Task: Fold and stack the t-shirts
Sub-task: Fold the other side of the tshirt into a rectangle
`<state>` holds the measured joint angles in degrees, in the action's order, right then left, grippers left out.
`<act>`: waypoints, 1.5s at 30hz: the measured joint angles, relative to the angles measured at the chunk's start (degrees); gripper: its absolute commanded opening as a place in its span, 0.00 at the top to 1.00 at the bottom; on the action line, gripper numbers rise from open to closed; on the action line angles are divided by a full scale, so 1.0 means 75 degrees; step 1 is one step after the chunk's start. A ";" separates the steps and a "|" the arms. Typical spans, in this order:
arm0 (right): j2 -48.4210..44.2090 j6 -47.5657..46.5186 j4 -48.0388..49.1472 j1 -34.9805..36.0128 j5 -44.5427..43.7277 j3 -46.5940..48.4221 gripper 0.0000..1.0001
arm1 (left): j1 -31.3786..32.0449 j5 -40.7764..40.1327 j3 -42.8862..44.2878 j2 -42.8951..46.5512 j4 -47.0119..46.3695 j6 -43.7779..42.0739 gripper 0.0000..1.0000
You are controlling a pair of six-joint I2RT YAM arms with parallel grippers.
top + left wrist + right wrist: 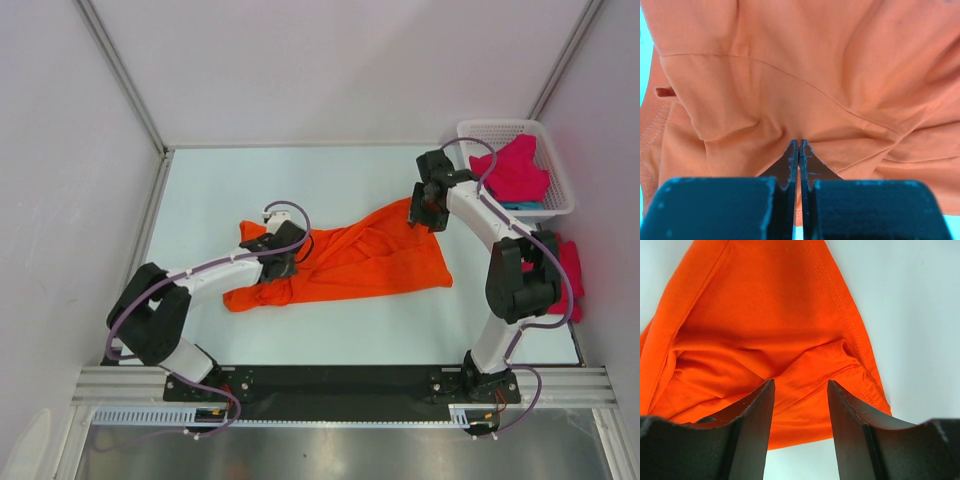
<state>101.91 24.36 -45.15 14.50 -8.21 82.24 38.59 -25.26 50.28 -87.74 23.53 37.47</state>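
Note:
The bright orange t-shirt (360,262) lies crumpled and spread across the middle of the table. My left gripper (283,266) is at its left part, shut on a pinch of the orange cloth (790,75), which puckers at the fingertips (792,150). My right gripper (425,212) is at the shirt's far right corner, open, with its jaws on either side of a hemmed fold of the orange cloth (790,340). One magenta-red t-shirt (515,170) lies in the basket over a teal one (522,205). Another magenta-red t-shirt (570,272) lies at the table's right edge.
The white mesh basket (500,126) stands at the far right corner. Grey walls and metal rails enclose the pale table (250,180) on the left, back and right. The arm bases sit on a black strip at the near edge.

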 measured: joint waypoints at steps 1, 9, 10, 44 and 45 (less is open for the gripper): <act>-0.0006 0.0000 0.0012 0.0003 0.0000 -0.0023 0.48 | 0.0000 0.0000 0.0000 0.0041 0.0012 0.0000 1.00; -0.0064 0.0000 0.0070 0.0003 0.0003 -0.0198 0.48 | 0.0017 0.0067 -0.0050 0.0764 0.0239 0.0055 1.00; -0.0076 0.0000 0.0070 0.0003 0.0003 -0.0221 0.48 | 0.0038 0.0082 -0.0108 0.0927 0.0262 0.0085 1.00; -0.0251 0.0026 0.0289 0.0052 0.0006 -0.0562 0.49 | -0.1291 0.0125 -0.0519 0.2436 0.1341 0.0044 0.11; -0.0256 0.0023 0.0289 0.0052 0.0006 -0.0565 0.49 | -0.1393 0.0117 -0.0487 0.2410 0.1338 -0.0032 0.12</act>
<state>99.98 24.53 -42.98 14.90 -8.16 78.00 28.14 -24.38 46.63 -69.67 33.56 37.23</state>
